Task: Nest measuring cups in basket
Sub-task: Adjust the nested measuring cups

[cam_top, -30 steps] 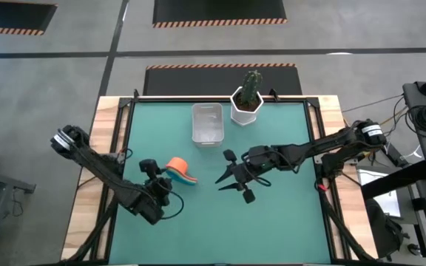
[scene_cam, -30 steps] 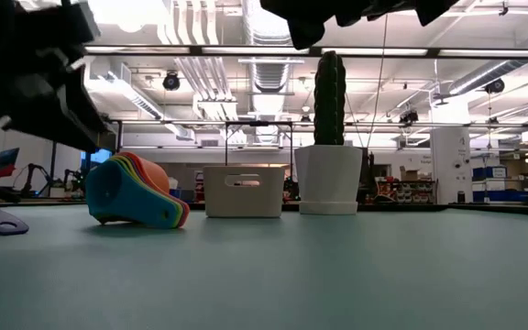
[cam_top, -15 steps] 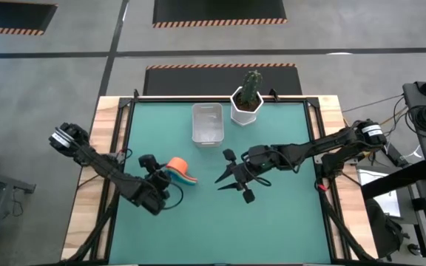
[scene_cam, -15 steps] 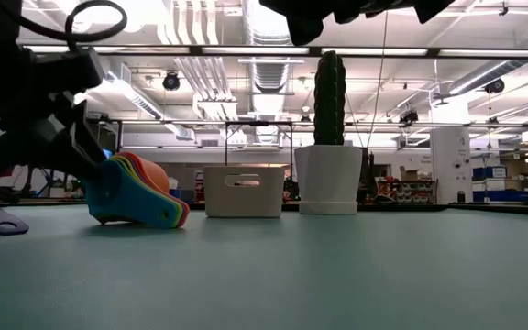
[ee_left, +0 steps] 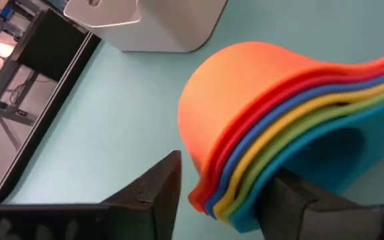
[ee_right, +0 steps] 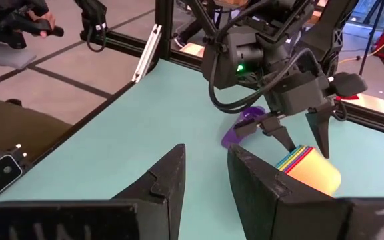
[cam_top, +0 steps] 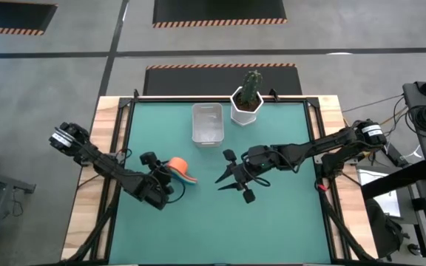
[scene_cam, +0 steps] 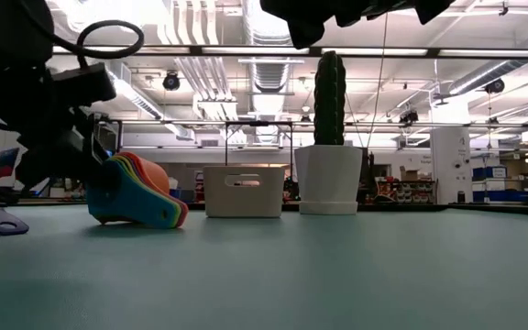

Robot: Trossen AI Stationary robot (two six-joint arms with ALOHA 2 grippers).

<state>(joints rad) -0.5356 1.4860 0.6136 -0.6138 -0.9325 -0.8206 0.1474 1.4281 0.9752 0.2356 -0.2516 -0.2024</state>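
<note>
Lying on their side on the green table (cam_top: 287, 214), the measuring cups (cam_top: 180, 169) sit nested in one stack: orange outermost, then red, blue, yellow and green bands, with teal innermost. A purple piece (ee_right: 244, 125) lies flat on the table just beside them, apart from the stack. The stack rests left of centre, nearer the front than the light grey basket (cam_top: 207, 123), which stands by the white cactus pot (cam_top: 246, 107) at the back edge. My left pincer (cam_top: 164, 179) reaches low over the table with its fingers spread around the stack's rims, one on either side; I cannot tell whether they touch it. My right pincer (cam_top: 233, 174) hovers above the table's middle, fingers partly parted, holding nothing.
</note>
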